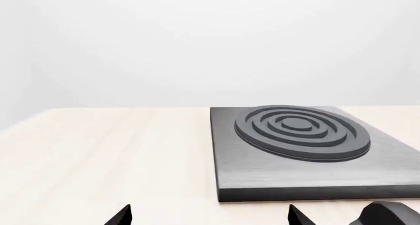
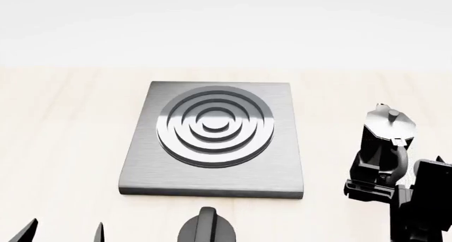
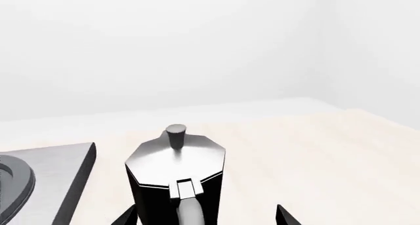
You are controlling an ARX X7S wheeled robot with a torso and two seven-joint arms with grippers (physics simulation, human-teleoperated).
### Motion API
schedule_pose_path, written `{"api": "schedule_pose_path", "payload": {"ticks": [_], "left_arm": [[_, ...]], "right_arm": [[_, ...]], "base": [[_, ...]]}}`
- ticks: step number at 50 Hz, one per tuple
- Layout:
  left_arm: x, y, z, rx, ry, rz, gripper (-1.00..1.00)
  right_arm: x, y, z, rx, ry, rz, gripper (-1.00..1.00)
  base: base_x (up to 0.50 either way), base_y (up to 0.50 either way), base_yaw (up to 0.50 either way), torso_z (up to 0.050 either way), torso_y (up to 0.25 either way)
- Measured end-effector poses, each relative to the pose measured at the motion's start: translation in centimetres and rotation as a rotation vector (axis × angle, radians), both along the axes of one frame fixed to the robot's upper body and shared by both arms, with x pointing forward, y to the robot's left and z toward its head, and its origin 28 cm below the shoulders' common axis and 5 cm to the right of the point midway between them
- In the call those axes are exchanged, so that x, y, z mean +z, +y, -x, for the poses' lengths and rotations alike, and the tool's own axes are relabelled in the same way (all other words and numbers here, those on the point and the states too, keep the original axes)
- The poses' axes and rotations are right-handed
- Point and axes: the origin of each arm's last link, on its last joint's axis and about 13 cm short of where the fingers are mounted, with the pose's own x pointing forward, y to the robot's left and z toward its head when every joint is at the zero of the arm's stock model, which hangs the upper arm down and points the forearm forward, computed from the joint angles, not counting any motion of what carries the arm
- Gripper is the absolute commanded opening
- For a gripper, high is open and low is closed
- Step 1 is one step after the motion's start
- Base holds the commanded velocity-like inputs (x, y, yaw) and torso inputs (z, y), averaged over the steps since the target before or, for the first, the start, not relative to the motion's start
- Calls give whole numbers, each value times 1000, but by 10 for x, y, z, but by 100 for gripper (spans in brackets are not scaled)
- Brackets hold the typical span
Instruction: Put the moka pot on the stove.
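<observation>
The stove [image 2: 211, 139] lies flat on the pale wood tabletop [image 2: 63, 125], its ring burner [image 2: 214, 126] centred on the slab and bare. Open tabletop surrounds the slab on every side that shows: a wide band to its left, a strip along its far edge, and a narrower lane on its right between the slab's right edge and the moka pot [image 2: 385, 133].

The moka pot stands upright on the tabletop, well off the stove and to its right, apart from the slab's edge. Its silvery lid and small knob face up, and the curved handle points back toward the robot.

The right hand [image 2: 378, 189] sits low just behind the pot at the handle. In the right wrist view the pot [image 3: 176, 180] fills the space between two dark fingertips [image 3: 284, 216] that are spread wider than its body, not pressed against it.

The left hand [image 2: 63, 231] hangs near the front edge of the view, left of the stove, its fingertips [image 1: 121, 216] spread apart and holding nothing. A black dial knob [image 2: 207, 227] lies just in front of the slab's near edge.
</observation>
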Motion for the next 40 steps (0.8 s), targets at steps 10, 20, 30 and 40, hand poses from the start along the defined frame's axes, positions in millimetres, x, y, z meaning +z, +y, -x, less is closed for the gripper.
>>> {"api": "schedule_pose_path", "payload": {"ticks": [10, 20, 30, 40], "left_arm": [[0, 0, 0, 0, 0, -1, 100], [1, 1, -1, -1, 0, -1, 100], [1, 1, -1, -1, 0, -1, 100], [1, 1, -1, -1, 0, 0, 100]], "right_arm": [[-5, 1, 1, 13, 9, -11, 100], [-9, 0, 5, 16, 11, -23, 100], [-12, 0, 6, 24, 8, -36, 100], [-13, 3, 2, 45, 3, -49, 100]], "base": [[0, 0, 0, 0, 0], [0, 0, 0, 0, 0], [0, 0, 0, 0, 0], [0, 0, 0, 0, 0]]}}
